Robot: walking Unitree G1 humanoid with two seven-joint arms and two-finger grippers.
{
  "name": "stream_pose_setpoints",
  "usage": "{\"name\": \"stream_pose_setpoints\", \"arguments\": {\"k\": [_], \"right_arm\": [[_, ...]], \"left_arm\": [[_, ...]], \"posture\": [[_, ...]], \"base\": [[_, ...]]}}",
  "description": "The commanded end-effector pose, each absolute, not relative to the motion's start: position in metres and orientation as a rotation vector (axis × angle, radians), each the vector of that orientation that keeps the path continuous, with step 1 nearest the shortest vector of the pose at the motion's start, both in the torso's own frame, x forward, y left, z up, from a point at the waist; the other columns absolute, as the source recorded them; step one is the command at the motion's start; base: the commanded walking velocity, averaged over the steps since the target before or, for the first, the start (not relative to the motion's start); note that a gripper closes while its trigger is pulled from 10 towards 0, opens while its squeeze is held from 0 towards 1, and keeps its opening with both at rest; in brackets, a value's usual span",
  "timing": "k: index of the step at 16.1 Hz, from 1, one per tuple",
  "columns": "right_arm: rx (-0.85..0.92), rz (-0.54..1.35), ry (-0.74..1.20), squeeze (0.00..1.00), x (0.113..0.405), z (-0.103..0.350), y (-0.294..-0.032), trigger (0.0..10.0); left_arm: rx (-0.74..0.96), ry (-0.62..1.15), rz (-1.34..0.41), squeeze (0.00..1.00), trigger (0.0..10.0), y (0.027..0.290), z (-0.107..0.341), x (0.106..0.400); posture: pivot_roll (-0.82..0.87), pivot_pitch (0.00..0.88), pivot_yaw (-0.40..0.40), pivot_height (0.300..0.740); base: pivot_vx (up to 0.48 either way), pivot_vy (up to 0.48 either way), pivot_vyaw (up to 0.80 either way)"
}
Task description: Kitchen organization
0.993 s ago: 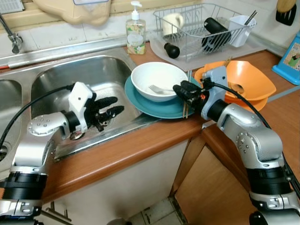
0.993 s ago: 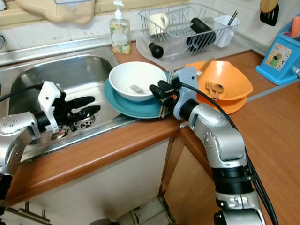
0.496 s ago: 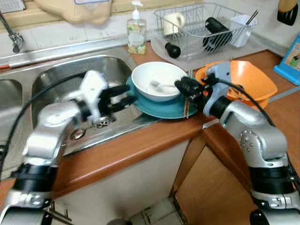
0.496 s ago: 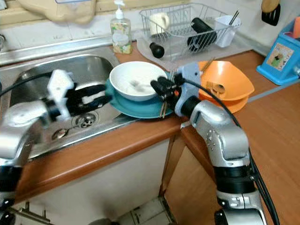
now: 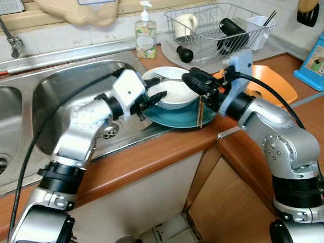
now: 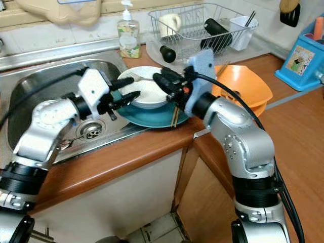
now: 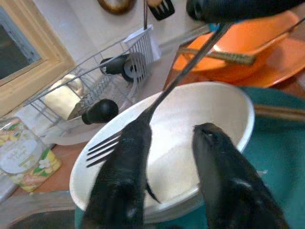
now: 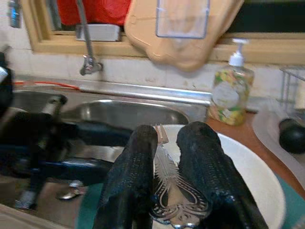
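So the right gripper (image 5: 190,81) is clamped on the handle of a fork (image 7: 143,125) and holds it up over the white bowl (image 5: 174,93), tines pointing toward the sink side. The fork is clear of the bowl rather than lying in it. The left gripper (image 5: 154,96) sits at the bowl's near-left rim with its fingers spread — both fingers above the rim, and the wrist view shows the fork passing right by one finger. It isn't gripping anything that I can see.

The bowl sits on the teal plate (image 5: 177,115), right at the edge of the sink (image 5: 66,86), with a pair of chopsticks (image 5: 201,115) lying across the plate. Next to that are the stacked orange dishes (image 5: 271,81), which have more cutlery in them.

Progress-wise I'd call this early — one fork lifted out, and the bowl, plate, chopsticks and orange stack all need sorting. The dish rack (image 5: 223,28) at the back already holds a few items.
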State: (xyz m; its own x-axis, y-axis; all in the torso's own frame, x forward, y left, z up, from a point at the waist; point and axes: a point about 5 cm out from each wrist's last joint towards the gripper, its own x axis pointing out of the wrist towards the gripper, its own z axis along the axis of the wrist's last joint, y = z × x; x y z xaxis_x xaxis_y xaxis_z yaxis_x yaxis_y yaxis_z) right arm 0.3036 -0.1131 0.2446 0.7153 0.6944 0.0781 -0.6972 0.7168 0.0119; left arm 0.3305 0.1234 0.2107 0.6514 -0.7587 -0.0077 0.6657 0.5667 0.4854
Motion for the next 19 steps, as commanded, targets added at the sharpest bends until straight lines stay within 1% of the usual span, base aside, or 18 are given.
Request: {"name": "stream_pose_setpoints", "arguments": {"k": [1, 2, 3, 4, 5, 7, 8, 9, 10, 12, 13, 14, 16, 18, 19], "right_arm": [[0.034, 0.811, -0.098, 0.0, 0.3, 0.255, -0.106, 0.0], [0.034, 0.825, -0.099, 0.0, 0.298, 0.256, -0.104, 0.0], [0.035, 0.829, -0.1, 0.0, 0.297, 0.257, -0.103, 0.0], [0.038, 0.835, -0.099, 0.0, 0.296, 0.257, -0.101, 0.0], [0.039, 0.84, -0.098, 0.0, 0.295, 0.257, -0.099, 0.0], [0.039, 0.842, -0.096, 0.0, 0.295, 0.257, -0.097, 0.0], [0.04, 0.843, -0.095, 0.0, 0.295, 0.257, -0.096, 0.0], [0.041, 0.843, -0.095, 0.0, 0.295, 0.257, -0.096, 0.0], [0.042, 0.85, -0.094, 0.0, 0.295, 0.257, -0.095, 0.0], [0.041, 0.852, -0.089, 0.0, 0.295, 0.256, -0.093, 0.0], [0.041, 0.851, -0.087, 0.0, 0.296, 0.256, -0.093, 0.0], [0.042, 0.851, -0.087, 0.0, 0.296, 0.256, -0.093, 0.0], [0.042, 0.856, -0.085, 0.0, 0.296, 0.255, -0.092, 0.0], [0.041, 0.857, -0.082, 0.0, 0.296, 0.255, -0.091, 0.0], [0.042, 0.858, -0.084, 0.0, 0.296, 0.255, -0.091, 0.0]], "left_arm": [[0.524, -0.245, -0.839, 0.0, 3.6, 0.119, 0.218, 0.334], [0.543, -0.261, -0.832, 0.0, 3.4, 0.116, 0.218, 0.335], [0.555, -0.27, -0.831, 0.0, 5.6, 0.115, 0.218, 0.336], [0.583, -0.299, -0.812, 0.0, 9.3, 0.112, 0.219, 0.338], [0.598, -0.327, -0.797, 0.0, 10.0, 0.11, 0.221, 0.339], [0.603, -0.336, -0.802, 0.0, 10.0, 0.109, 0.221, 0.34], [0.587, -0.33, -0.814, 0.17, 10.0, 0.11, 0.221, 0.34], [0.58, -0.326, -0.817, 0.17, 10.0, 0.11, 0.221, 0.34], [0.574, -0.356, -0.809, 1.0, 10.0, 0.11, 0.224, 0.34], [0.631, -0.413, -0.773, 0.99, 10.0, 0.109, 0.228, 0.341], [0.643, -0.421, -0.769, 0.36, 10.0, 0.108, 0.229, 0.341], [0.66, -0.43, -0.769, 0.0, 10.0, 0.108, 0.229, 0.341], [0.691, -0.444, -0.769, 0.0, 10.0, 0.107, 0.23, 0.341], [0.688, -0.436, -0.779, 0.0, 10.0, 0.105, 0.228, 0.342], [0.694, -0.412, -0.781, 0.0, 0.0, 0.105, 0.225, 0.344]], "posture": [[-0.12, 0.0, 0.041, 0.74], [-0.12, 0.0, 0.042, 0.74], [-0.13, 0.0, 0.043, 0.74], [-0.13, 0.0, 0.045, 0.74], [-0.13, 0.0, 0.046, 0.74], [-0.13, 0.0, 0.046, 0.74], [-0.12, 0.0, 0.046, 0.74], [-0.12, 0.0, 0.046, 0.74], [-0.12, 0.0, 0.046, 0.74], [-0.12, 0.0, 0.045, 0.74], [-0.12, 0.0, 0.044, 0.74], [-0.12, 0.0, 0.044, 0.74], [-0.12, 0.0, 0.045, 0.74], [-0.11, 0.0, 0.046, 0.74], [-0.12, 0.0, 0.047, 0.74]], "base": [[0.0, 0.0, 0.0], [0.0, 0.0, 0.0], [0.0, 0.0, 0.0], [0.0, 0.0, 0.0], [0.0, 0.0, 0.0], [0.0, 0.0, 0.0], [0.0, 0.0, 0.0], [0.0, 0.0, 0.0], [0.0, 0.0, 0.0], [0.0, 0.0, 0.0], [0.0, 0.0, 0.0], [0.0, 0.0, 0.0], [0.0, 0.0, 0.0], [0.0, 0.0, 0.0], [0.0, 0.0, 0.0]]}}
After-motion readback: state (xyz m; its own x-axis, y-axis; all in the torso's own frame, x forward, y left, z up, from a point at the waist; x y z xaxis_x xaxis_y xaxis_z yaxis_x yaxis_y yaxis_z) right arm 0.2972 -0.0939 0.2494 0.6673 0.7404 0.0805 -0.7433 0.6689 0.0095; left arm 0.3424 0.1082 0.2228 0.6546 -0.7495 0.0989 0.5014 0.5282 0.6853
